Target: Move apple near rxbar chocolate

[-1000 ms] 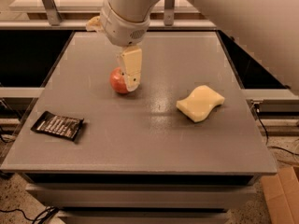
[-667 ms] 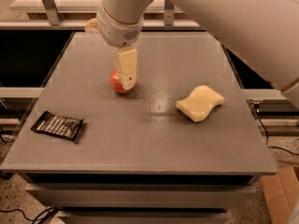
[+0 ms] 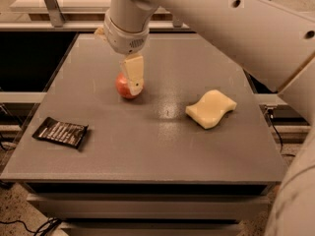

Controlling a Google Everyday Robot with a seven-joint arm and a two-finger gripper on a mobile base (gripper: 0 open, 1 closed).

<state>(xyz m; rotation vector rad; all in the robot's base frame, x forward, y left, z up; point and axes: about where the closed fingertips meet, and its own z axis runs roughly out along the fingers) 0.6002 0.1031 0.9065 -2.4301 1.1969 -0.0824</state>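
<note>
The apple (image 3: 123, 86), small and red with yellowish patches, sits on the grey table (image 3: 162, 141) left of centre. My gripper (image 3: 133, 80) hangs at a slant from the large white arm and is coming down towards the apple, covering its right side. The rxbar chocolate (image 3: 60, 132), a flat black wrapper with white lettering, lies near the table's front left corner, well apart from the apple.
A pale yellow wavy sponge (image 3: 211, 108) lies on the right half of the table. The white arm (image 3: 221, 28) spans the upper right of the view. Dark gaps run along both sides of the table, with shelving behind.
My gripper has shifted slightly to the left and is still coming down towards the apple. The apple, wrapper and sponge have hardly moved.
</note>
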